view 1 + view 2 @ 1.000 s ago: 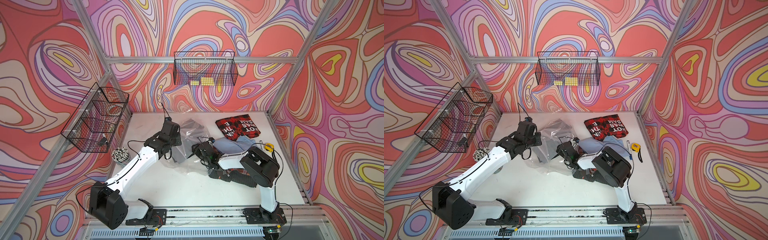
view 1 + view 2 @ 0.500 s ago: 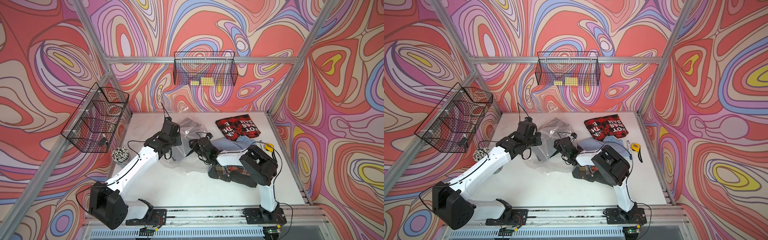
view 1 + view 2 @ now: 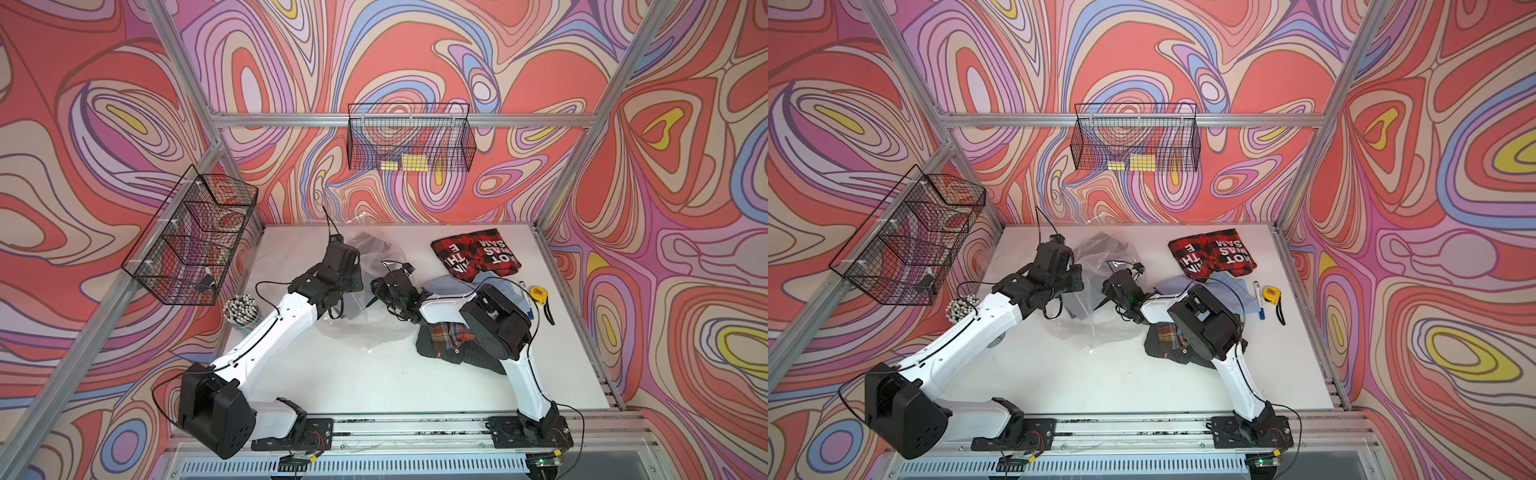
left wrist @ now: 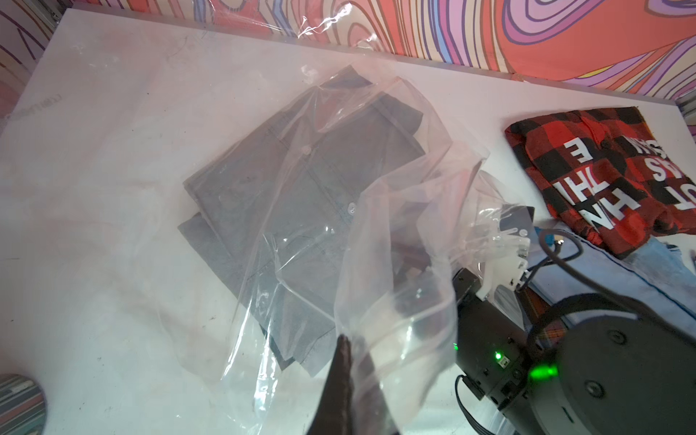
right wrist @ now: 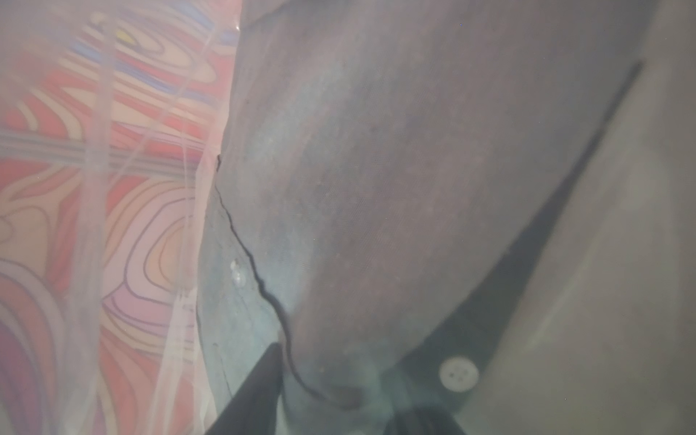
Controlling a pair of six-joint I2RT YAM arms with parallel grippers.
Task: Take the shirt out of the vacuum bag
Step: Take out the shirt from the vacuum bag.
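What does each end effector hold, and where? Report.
Left end effector pinches the vacuum bag at its mouth. Right end effector straddles the shirt edge; grip cannot be told.

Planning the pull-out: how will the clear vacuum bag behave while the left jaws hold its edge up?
Probably floppy: the vacuum bag sags in crumpled folds from where the left gripper pinches it. Likely light, as one pinch lifts the film. Its glossy plastic looks slippery, so it may slide along with the gray shirt inside.

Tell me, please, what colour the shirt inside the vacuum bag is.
The shirt is dark grey with white buttons, seen best in the left wrist view.
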